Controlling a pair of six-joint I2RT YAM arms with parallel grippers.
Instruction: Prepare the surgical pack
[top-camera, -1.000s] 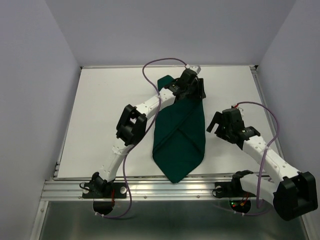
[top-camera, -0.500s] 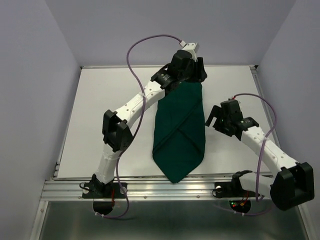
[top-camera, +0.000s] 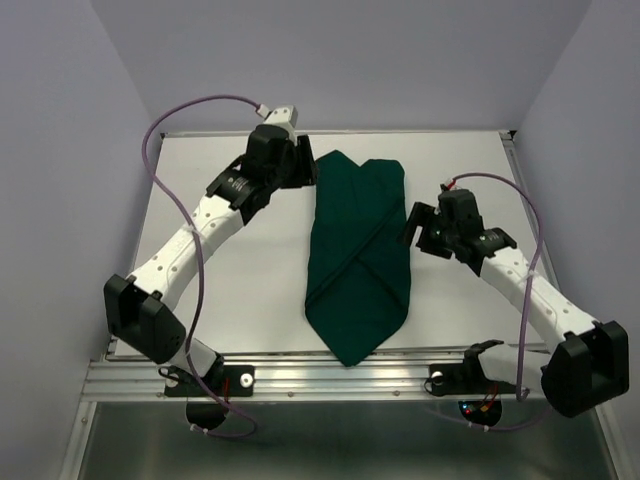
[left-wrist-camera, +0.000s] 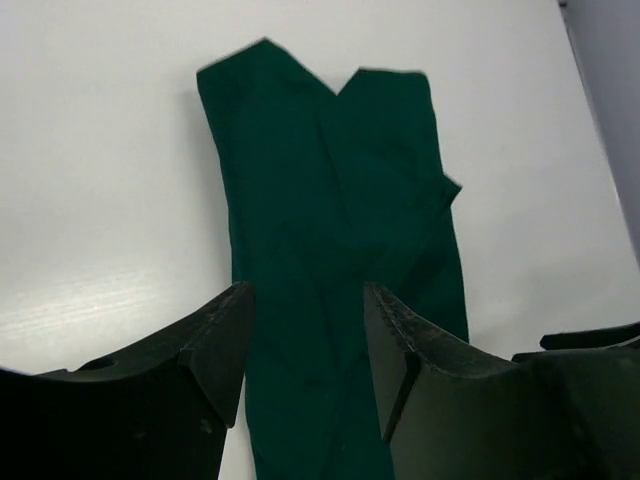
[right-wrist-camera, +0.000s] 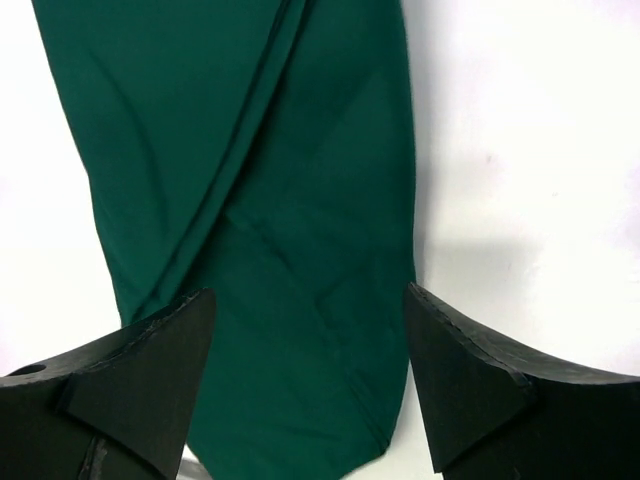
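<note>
The surgical pack shows as a dark green cloth drape (top-camera: 355, 260) folded into a long bundle in the middle of the white table, its pointed end toward the near edge. Whatever is inside the folds is hidden. My left gripper (top-camera: 303, 166) hovers just left of the drape's far end, open and empty. In the left wrist view the drape (left-wrist-camera: 340, 200) lies beyond the left gripper (left-wrist-camera: 305, 300). My right gripper (top-camera: 412, 226) is at the drape's right edge, open, holding nothing. The right wrist view has the drape (right-wrist-camera: 260, 180) spread below the right gripper (right-wrist-camera: 310, 300).
The white table (top-camera: 220, 280) ends in a metal rail (top-camera: 300, 378) at the near edge, where both arm bases sit. Purple cables loop above each arm. Pale walls close in the left, far and right sides.
My left arm has swung left from over the drape's far end and now sits beside it. The right gripper has moved closer to the drape's right edge, its jaws slightly narrower.
</note>
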